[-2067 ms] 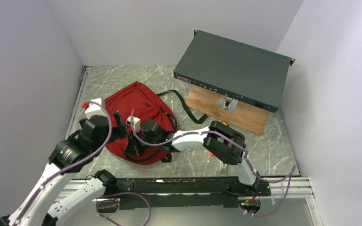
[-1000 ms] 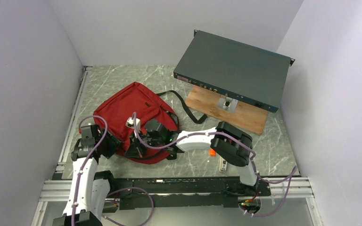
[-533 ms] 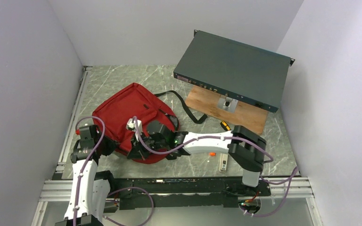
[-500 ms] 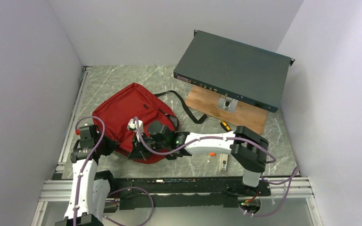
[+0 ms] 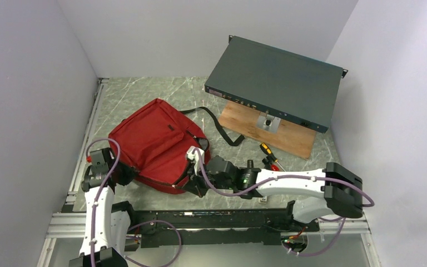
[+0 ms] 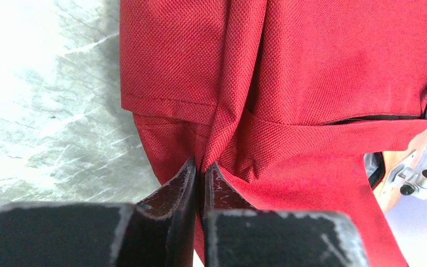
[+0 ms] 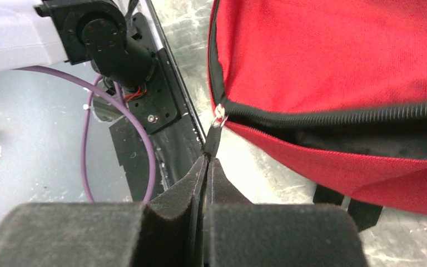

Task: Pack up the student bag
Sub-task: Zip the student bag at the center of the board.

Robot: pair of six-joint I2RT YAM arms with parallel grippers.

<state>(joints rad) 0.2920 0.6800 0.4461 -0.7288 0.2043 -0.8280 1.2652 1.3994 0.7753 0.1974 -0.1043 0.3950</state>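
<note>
Moved: my right hand [image 7: 205,161] sits farther right, clamping the zip pull [image 7: 212,139].
My left hand [image 6: 200,167]: pinching a fold of the bag [image 5: 155,139].
Layout: bag lies between them, left to right.

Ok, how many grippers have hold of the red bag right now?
2. The left gripper pinches a fold of fabric at the bag's near left corner; the right gripper is shut on the zip pull at its near right side.
</note>
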